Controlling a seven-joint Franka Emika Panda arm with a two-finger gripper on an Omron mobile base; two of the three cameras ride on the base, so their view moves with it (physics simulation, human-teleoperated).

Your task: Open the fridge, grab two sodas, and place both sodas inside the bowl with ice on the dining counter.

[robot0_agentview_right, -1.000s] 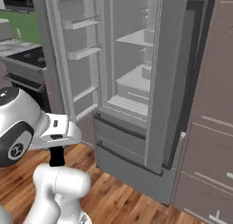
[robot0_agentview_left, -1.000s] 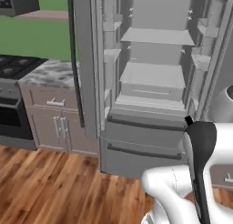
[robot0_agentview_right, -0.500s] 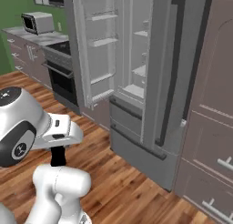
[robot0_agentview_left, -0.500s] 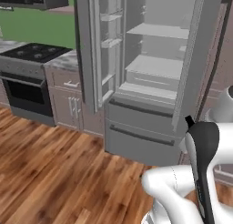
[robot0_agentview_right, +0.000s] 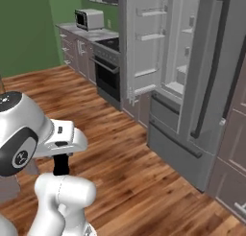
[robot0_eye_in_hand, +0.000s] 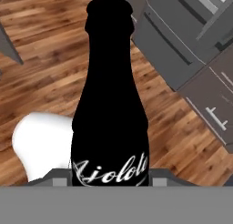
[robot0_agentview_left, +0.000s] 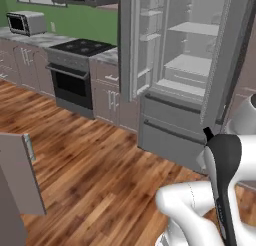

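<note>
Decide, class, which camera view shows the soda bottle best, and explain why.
The hand view: the soda bottle stands upright, close and central, near-black with white lettering near its base, against the wooden floor. The left and right base views give only a glimpse of the bottle; they show the fridge standing open.

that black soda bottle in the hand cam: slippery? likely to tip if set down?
The soda bottle looks glossy and smooth, so probably slippery in a light grip. It is tall and slim with a narrow neck, so it may tip if set down carelessly. It appears rigid, possibly glass, so possibly fragile.
</note>
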